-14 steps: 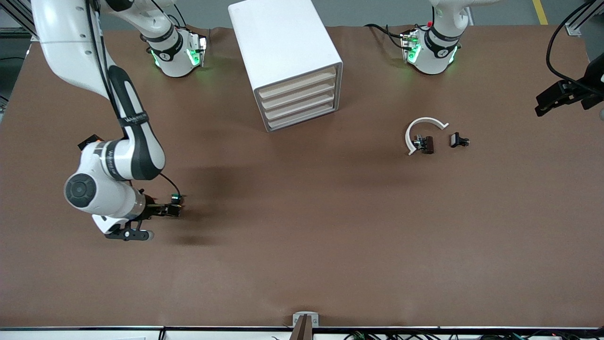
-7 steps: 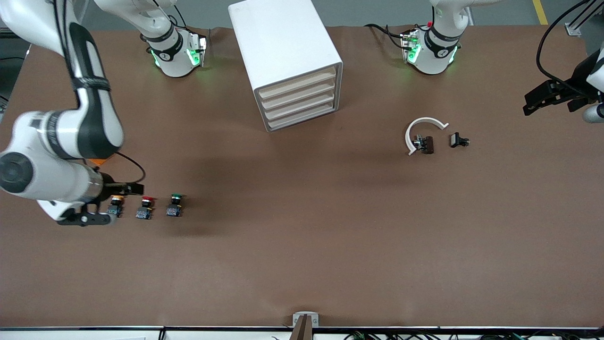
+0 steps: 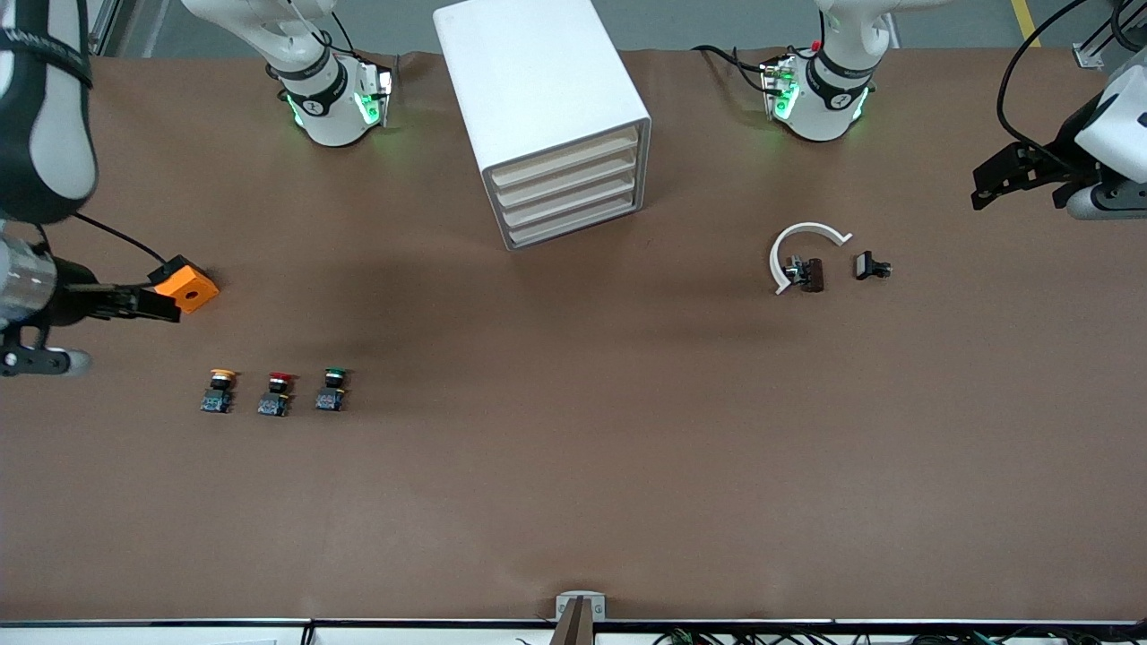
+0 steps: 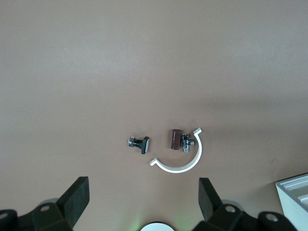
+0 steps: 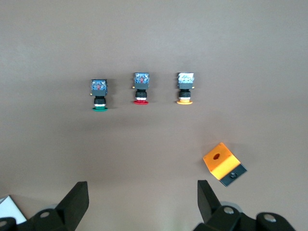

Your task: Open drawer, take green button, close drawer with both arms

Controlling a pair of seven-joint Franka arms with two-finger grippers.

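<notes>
The white cabinet (image 3: 542, 107) stands between the two arm bases, and all four cream-fronted drawers (image 3: 569, 188) are shut. The green button (image 3: 332, 389) stands on the table toward the right arm's end, beside a red-capped one (image 3: 276, 394) and a yellow-capped one (image 3: 217, 391). It also shows in the right wrist view (image 5: 99, 94). My right gripper (image 3: 157, 305) is open and empty, up over the table beside an orange block; the right wrist view (image 5: 142, 197) shows it too. My left gripper (image 3: 990, 184) is open and empty, up over the left arm's end (image 4: 142, 192).
An orange block (image 3: 186, 285) lies by the right gripper's fingers (image 5: 222, 163). A white curved piece (image 3: 806, 228), a small brown part (image 3: 811, 273) and a small black part (image 3: 869, 265) lie toward the left arm's end, seen under the left gripper (image 4: 180, 169).
My right gripper was at the green button and has lifted and moved off toward the right arm's end. My left gripper has drifted slightly toward the table's middle.
</notes>
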